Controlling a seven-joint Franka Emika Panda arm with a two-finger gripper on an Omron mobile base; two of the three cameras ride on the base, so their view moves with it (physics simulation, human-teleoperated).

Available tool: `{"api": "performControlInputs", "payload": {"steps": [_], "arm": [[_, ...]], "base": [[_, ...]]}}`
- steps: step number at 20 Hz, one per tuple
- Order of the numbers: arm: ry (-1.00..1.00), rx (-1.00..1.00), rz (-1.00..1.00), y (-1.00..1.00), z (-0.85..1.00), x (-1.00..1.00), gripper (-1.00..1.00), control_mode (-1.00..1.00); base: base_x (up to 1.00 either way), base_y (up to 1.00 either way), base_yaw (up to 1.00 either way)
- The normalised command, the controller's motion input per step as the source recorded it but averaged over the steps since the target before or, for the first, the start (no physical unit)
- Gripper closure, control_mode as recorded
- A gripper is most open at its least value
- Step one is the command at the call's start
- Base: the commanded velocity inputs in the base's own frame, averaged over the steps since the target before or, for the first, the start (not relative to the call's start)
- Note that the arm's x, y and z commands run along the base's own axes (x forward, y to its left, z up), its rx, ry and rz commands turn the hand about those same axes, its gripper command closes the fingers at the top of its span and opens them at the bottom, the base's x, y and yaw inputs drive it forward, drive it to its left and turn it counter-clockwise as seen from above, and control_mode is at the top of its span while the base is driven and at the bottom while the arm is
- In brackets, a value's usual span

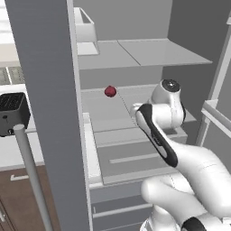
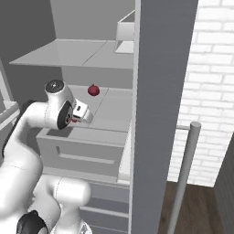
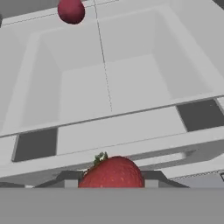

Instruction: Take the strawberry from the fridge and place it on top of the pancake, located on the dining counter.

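Note:
The strawberry, bright red with a green leaf tuft, sits between the two dark tips of my gripper, which is shut on it. In the right base view the gripper hangs inside the open fridge, above a pale drawer, with a speck of red at its fingers. In the left base view the white wrist hides the fingers. The pancake and the dining counter are out of view.
A dark maroon round fruit lies further back on the pale shelf. The open grey fridge door and its bar handle stand close beside the arm. A white door bin sits higher up.

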Motion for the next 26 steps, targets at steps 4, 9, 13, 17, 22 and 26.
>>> {"api": "performControlInputs", "payload": {"steps": [4,9,13,17,22,26], "arm": [[-0.02,-0.01,0.00,0.00,0.88,-1.00,1.00,-1.00],[0.02,-0.07,0.00,-0.05,0.61,-1.00,1.00,-1.00],[0.07,-0.02,0.00,-0.09,0.23,-1.00,1.00,-1.00],[0.00,0.03,0.00,-0.15,-0.02,-1.00,1.00,-1.00],[0.07,-0.05,0.00,-0.01,0.00,-0.72,1.00,-1.00],[0.12,-0.10,-0.01,-0.06,-0.15,-0.11,1.00,-1.00]], "base": [[0.00,0.00,0.00],[0.00,0.00,0.00],[0.00,0.00,0.00],[0.00,0.00,0.00],[0.00,0.00,0.00],[0.00,0.00,0.00]]}}
